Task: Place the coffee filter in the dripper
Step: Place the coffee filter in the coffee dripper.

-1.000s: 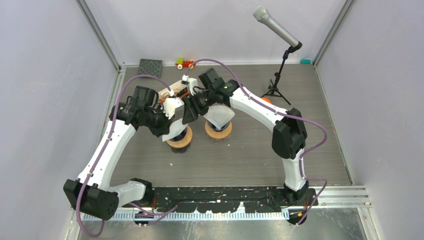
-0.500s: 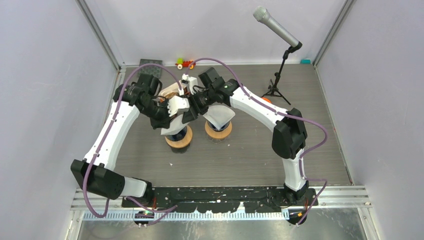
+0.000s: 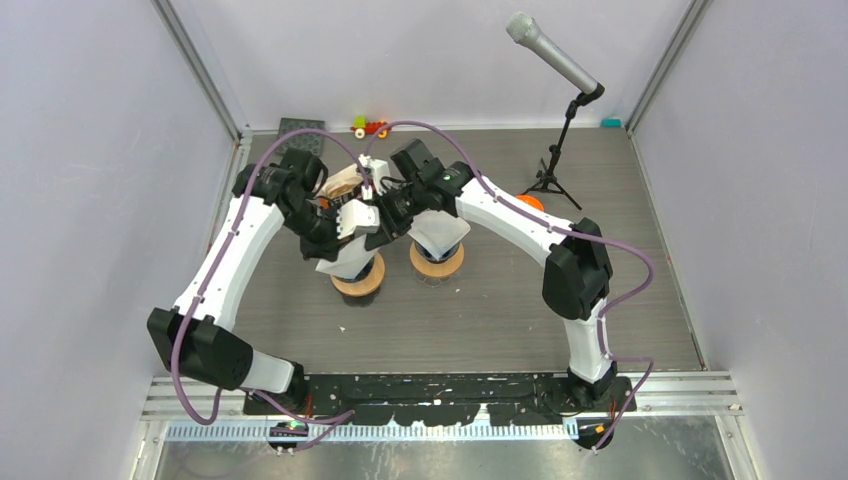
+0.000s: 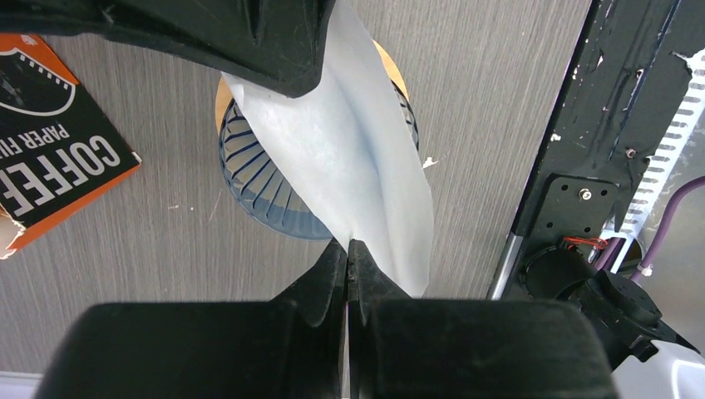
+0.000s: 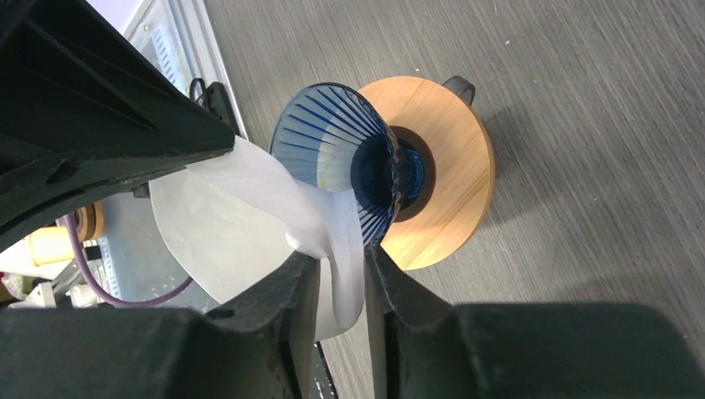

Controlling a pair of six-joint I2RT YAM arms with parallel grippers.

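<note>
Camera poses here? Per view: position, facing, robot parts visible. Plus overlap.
Top external: above and behind the bases, facing down at the table; left arm and right arm show whole.
Left wrist: on the left arm, facing down past the left gripper, shut on the coffee filter over the dripper.
Right wrist: on the right arm, facing along the right gripper, fingers either side of the coffee filter.
Shared: both wrist views show the coffee filter.

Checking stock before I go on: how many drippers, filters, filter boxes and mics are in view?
Drippers: 2
Filters: 2
Box: 1
Mic: 1
Total: 6
</note>
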